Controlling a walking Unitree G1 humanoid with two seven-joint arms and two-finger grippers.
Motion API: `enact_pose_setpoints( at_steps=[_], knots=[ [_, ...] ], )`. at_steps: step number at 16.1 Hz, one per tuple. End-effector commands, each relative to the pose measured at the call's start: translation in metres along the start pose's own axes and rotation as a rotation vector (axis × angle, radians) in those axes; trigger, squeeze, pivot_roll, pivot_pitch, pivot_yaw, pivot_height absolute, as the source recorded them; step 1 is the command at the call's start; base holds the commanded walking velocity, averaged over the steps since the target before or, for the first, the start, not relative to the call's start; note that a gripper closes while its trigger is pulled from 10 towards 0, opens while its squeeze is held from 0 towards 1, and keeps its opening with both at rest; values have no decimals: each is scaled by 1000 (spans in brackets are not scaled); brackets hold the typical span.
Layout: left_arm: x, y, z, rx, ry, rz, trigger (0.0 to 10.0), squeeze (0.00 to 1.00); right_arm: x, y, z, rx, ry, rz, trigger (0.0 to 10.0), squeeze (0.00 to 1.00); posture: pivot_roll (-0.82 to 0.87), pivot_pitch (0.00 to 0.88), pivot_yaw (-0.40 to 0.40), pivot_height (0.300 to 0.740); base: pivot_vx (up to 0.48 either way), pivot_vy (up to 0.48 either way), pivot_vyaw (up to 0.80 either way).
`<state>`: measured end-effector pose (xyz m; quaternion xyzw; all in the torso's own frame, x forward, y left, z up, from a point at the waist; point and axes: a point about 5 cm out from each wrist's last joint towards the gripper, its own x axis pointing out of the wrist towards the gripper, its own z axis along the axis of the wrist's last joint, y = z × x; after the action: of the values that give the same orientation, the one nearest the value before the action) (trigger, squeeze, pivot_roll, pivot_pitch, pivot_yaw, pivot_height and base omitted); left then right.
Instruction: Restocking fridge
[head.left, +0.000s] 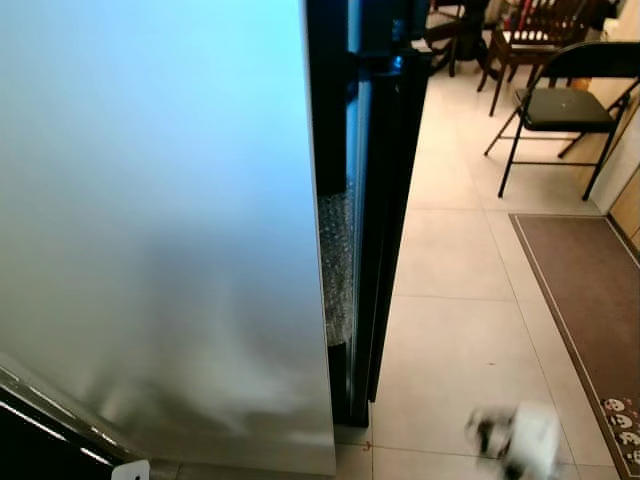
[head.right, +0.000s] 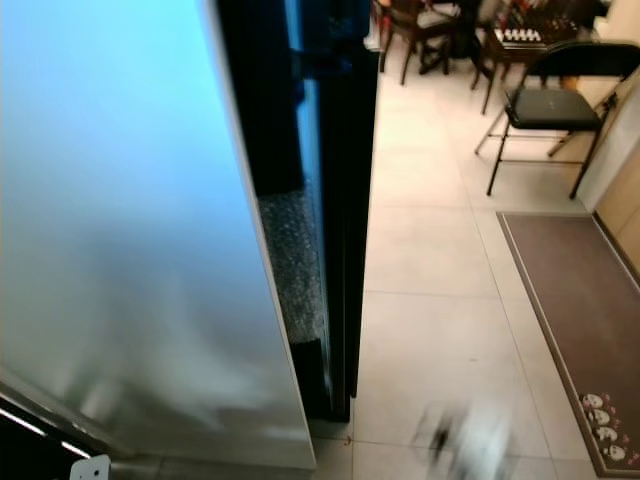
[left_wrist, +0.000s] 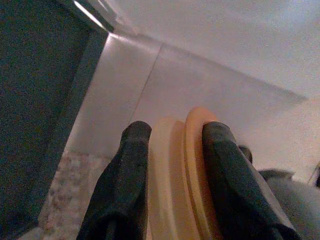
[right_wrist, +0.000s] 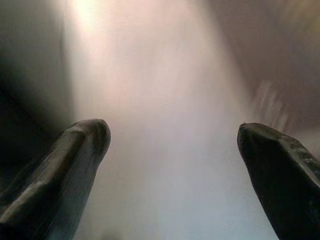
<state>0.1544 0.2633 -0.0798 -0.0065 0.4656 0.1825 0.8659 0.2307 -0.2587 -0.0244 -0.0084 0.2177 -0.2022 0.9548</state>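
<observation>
Silver fridge door (head.left: 150, 230) takes up the near left of the left eye view, broad face to the camera, with the dark fridge body (head.left: 385, 200) just behind it. A blurred white shape (head.left: 520, 435) sits low right over the tiled floor (head.left: 450, 280) (cannot tell what it is). Far right: a folding chair (head.left: 565, 105) and a brown mat (head.left: 590, 290).

Left wrist view: left gripper (left_wrist: 175, 175) is clamped on a pale orange ridged item (left_wrist: 180, 170), probably a lid or container edge; grey panels lie beyond.

Right wrist view: right gripper (right_wrist: 172, 160) has its fingers wide apart and empty, facing a blurred pale surface.

Judgement: the item is not yet shelved. Keep the clamp firm, square up to the fridge opening, and keep the free gripper ready for the door.
</observation>
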Motion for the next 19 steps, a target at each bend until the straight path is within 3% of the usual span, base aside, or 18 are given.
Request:
enact_pose_setpoints(
  at_steps=[1, 2, 4, 12, 13, 14, 16, 19],
  knots=[
    [-1, 4, -4, 3, 13, 12, 10000, 0, 8, 5, 34, -22, -162, 11, 10000, 0, -73, 0, 49, 740, 0, 0, 0],
    [-1, 4, -4, 3, 12, 11, 10000, 0, 8, 9, 40, -59, -204, 21, 10000, 0, -72, 0, 48, 740, 0, 0, 0],
    [-1, 4, -3, -10, 4, 13, 10000, 0, 2, 20, 50, -43, -298, 53, 10000, 0, -55, 0, 46, 740, 0, 0, 0],
    [-1, 4, -3, -15, 3, 13, 10000, 0, -1, 20, 53, -41, -307, 51, 10000, 0, -55, 0, 46, 740, 0, 0, 0],
    [0, 6, -2, -3, 1, 14, 10000, 0, -11, 54, 73, -34, -385, 178, 10000, 0, -78, 0, 55, 740, 0, 0, 0],
    [0, 2, 3, 13, -13, 8, 10000, 0, -45, 164, 120, 9, -465, 605, 10000, 0, -50, 0, 42, 740, 0, 0, 0],
    [0, 2, 3, 1, -14, 12, 10000, 0, -48, 181, 129, 30, -460, 661, 10000, 0, -45, 0, 41, 740, 0, 0, 0],
    [0, 2, 2, 3, -13, 12, 10000, 0, -49, 179, 127, 26, -448, 630, 10000, 0, -47, 0, 42, 740, 0, 0, 0]
  ],
)
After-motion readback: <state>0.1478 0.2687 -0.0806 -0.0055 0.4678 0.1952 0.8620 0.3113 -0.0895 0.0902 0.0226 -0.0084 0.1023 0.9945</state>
